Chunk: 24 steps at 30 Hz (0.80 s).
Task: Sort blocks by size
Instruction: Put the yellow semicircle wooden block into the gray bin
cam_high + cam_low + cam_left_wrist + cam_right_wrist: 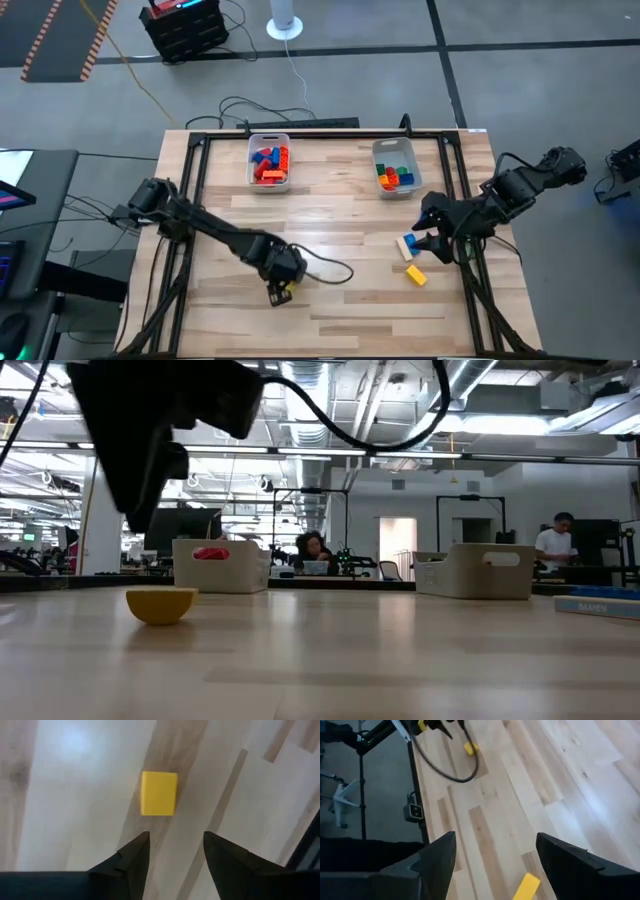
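Observation:
A small yellow block (159, 793) lies flat on the wood table, just ahead of my left gripper (175, 845), which is open and empty above it. The block also shows in the high view (286, 294) and in the low view (161, 604). My right gripper (495, 855) is open and empty above the table's right part. A yellow bar block (526, 886) lies below it, also seen from above (416, 275). A blue and tan block (406, 245) lies beside the right gripper (428, 240).
Two grey-beige bins stand at the far side: the left bin (268, 162) holds red, blue and orange blocks, the right bin (395, 168) green, orange, blue and yellow ones. A black cable (330, 270) trails from the left arm. People sit in the room beyond.

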Available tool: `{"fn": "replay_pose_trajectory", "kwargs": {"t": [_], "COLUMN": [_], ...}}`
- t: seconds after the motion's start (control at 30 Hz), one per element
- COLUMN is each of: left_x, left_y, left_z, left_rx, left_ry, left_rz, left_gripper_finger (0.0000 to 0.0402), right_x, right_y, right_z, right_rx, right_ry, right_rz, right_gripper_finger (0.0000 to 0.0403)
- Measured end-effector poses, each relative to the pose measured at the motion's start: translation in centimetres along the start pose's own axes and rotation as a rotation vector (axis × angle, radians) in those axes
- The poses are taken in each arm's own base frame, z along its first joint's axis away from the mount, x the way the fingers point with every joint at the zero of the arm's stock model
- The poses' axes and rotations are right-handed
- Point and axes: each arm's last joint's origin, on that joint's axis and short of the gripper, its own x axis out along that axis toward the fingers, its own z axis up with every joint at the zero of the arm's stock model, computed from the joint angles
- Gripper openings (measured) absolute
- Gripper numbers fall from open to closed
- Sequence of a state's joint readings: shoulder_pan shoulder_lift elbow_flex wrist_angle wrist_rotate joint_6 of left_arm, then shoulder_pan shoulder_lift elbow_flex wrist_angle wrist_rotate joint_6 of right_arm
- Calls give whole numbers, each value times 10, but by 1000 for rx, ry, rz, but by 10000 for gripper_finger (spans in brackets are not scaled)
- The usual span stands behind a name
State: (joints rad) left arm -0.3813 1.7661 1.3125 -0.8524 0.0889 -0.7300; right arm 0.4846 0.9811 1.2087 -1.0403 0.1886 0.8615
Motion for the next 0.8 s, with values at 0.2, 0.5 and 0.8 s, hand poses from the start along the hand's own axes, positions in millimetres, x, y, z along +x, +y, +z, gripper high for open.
{"fn": "replay_pose_trajectory", "kwargs": {"t": [0.2,0.5,0.8], "left_x": [14,35,49], "left_y": [-6,-1,8], "left_z": [-14,-18,-23], "left_rx": [4,43,115], "left_ry": [-80,-171,-220], "left_rz": [67,45,76], "left_gripper_finger": [224,292,299], "right_x": [1,1,1], "right_y": [-4,-4,-4], "right_z": [4,5,5], "right_rx": [4,10,11], "right_ry": [-16,-19,-19], "right_rz": [-18,-22,-22], "right_gripper_finger": [301,301,301]}}
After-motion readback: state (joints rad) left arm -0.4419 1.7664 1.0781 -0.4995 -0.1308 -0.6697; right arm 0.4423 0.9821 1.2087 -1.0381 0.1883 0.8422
